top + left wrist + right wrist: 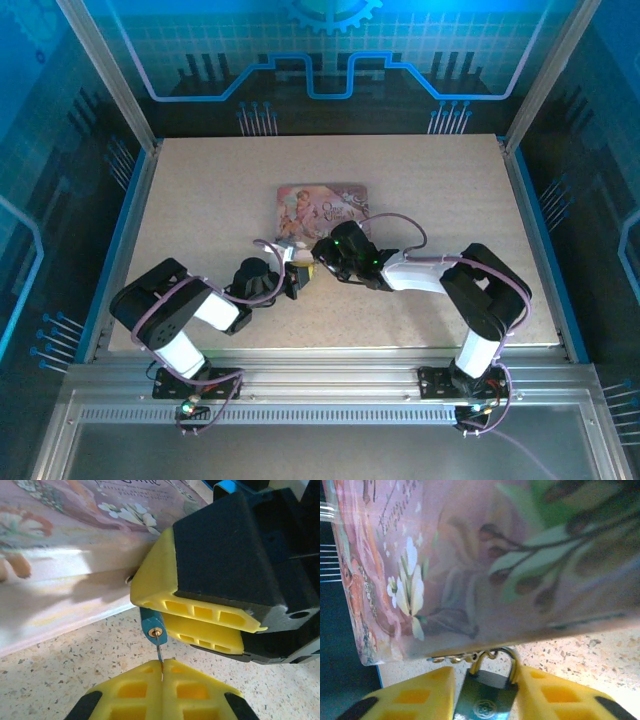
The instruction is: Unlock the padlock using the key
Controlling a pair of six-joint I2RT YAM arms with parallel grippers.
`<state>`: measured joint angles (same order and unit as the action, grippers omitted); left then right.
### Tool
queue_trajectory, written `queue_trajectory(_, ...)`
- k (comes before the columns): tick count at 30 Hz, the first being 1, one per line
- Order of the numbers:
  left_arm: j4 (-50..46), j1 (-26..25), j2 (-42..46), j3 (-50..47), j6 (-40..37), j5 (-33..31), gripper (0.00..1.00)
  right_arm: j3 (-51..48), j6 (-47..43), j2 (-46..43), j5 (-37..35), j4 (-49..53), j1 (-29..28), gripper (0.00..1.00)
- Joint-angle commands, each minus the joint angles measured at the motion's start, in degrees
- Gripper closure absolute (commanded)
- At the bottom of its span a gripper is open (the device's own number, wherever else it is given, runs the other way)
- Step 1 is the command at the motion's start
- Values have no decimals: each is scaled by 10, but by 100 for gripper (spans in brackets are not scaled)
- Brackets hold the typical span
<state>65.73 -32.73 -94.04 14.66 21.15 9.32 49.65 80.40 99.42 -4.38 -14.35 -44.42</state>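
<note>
Before tin (322, 205): padlock (487, 702), pinched by right gripper (485, 680)
At left gripper (161, 672): closed on key (159, 650)
Lettering on tin: cursive, partly readable

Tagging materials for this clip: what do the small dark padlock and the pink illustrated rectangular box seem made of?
Dark padlock: likely metal; dark glossy body with stamped emblem, brassy shackle. Pink box: probably printed tin, given its glossy sheen, though uncertain.

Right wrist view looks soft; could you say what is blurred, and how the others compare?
Right wrist: the pink illustrated tin box is blurred, worst at right; the small dark metal padlock is sharper. Left wrist: crisp, with a bright band and a shadow on the tin's side; the slim silvery key reads clearly. Top external: blue-tinted surround; both too small to resolve.
</note>
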Motion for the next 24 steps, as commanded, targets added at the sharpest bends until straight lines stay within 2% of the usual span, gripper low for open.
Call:
queue_trajectory(1,41,0,-11,-12,14,22,100,-2,45,27,27,34,4,75)
queue_trajectory(7,35,0,-4,-21,4,17,100,-1,21,24,14,53,2,99)
queue_trajectory(11,-9,0,22,-21,-4,26,100,-12,0,26,0,50,-3,100)
queue_trajectory(15,-70,4,55,-11,-8,48,80,-27,-7,29,-9,36,-8,100)
queue_trajectory(17,-114,8,75,-1,-6,51,62,-29,-8,29,-10,36,-7,100)
queue_trajectory(20,-185,31,115,8,15,52,44,-27,-17,26,-17,44,-7,100)
queue_trajectory(22,-237,54,145,18,29,69,39,-25,-23,25,-19,50,-7,100)
queue_trajectory(24,-301,72,165,39,32,96,40,-24,-26,25,-20,53,-7,100)
